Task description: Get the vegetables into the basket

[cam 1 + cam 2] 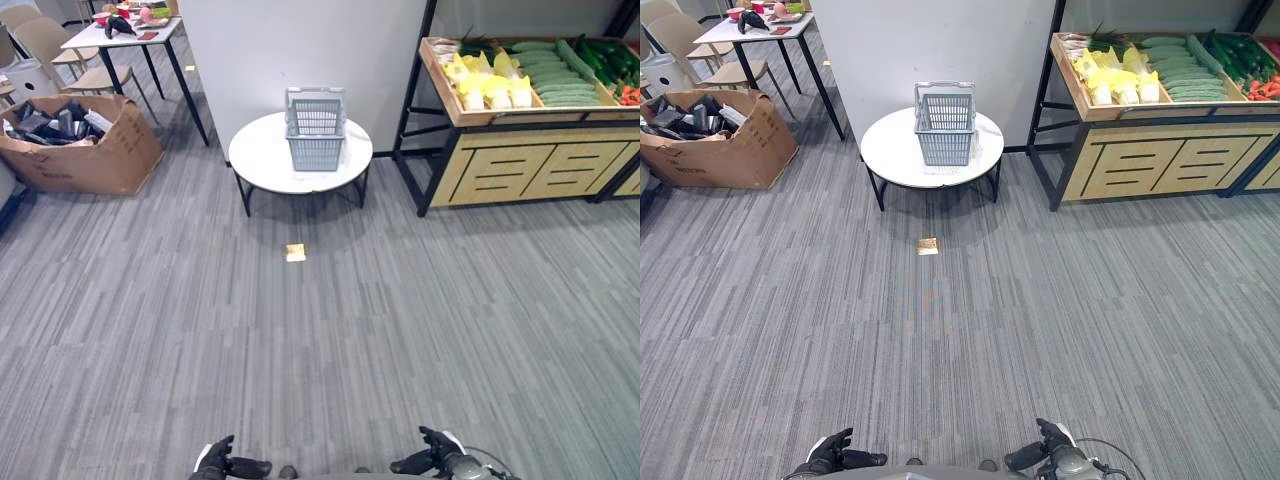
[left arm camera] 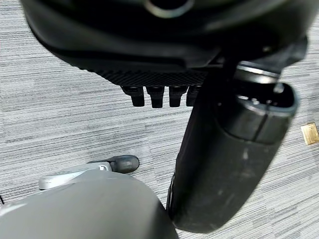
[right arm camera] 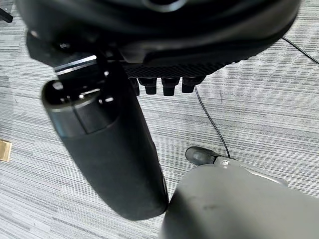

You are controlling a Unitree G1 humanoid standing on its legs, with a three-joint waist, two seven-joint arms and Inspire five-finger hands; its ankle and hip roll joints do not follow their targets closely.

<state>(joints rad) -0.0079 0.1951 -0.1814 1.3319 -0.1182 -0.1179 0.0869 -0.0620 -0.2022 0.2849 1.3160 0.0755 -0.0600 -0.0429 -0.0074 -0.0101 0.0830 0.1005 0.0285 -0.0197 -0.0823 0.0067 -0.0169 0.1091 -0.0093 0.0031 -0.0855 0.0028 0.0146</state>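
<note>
Left hand (image 1: 222, 462) and right hand (image 1: 432, 458), cut off low, hang relaxed and empty; basket (image 1: 315, 128) and vegetables (image 1: 545, 72) lie far beyond the fingertips.

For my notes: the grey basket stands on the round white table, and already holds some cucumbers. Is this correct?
Not quite. The grey basket does stand on the round white table, but the left eye view shows it empty. The cucumbers still lie on the wooden shelf.
</note>
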